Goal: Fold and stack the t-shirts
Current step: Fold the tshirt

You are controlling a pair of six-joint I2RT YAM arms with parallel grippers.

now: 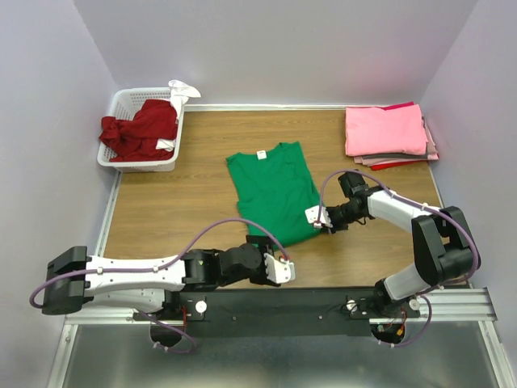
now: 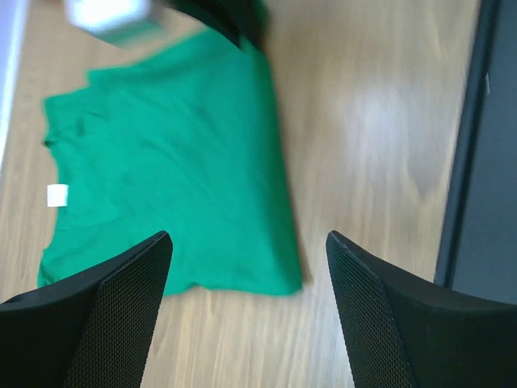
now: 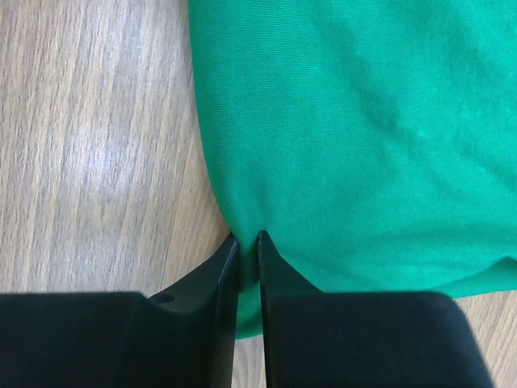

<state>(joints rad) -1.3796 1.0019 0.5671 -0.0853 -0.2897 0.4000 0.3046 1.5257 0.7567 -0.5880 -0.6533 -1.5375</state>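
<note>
A bright green t-shirt (image 1: pixel 271 190) (image 2: pixel 170 170) (image 3: pixel 363 121) lies flat mid-table with its white neck tag toward the far side. My right gripper (image 1: pixel 317 217) (image 3: pixel 248 236) is shut on the shirt's right edge near the hem, with a pinch of green cloth between its fingers. Just short of the shirt's near hem, my left gripper (image 1: pixel 281 267) (image 2: pixel 249 238) hovers open, holding nothing. A dark red t-shirt (image 1: pixel 141 129) lies crumpled in the basket. Folded pink t-shirts (image 1: pixel 386 129) are stacked at the far right.
The white slotted basket (image 1: pixel 113 109) stands at the far left corner, a white cloth (image 1: pixel 182 87) draped over its back rim. A red edge (image 1: pixel 396 164) pokes out under the pink stack. The black rail (image 2: pixel 485 162) runs along the table's near edge.
</note>
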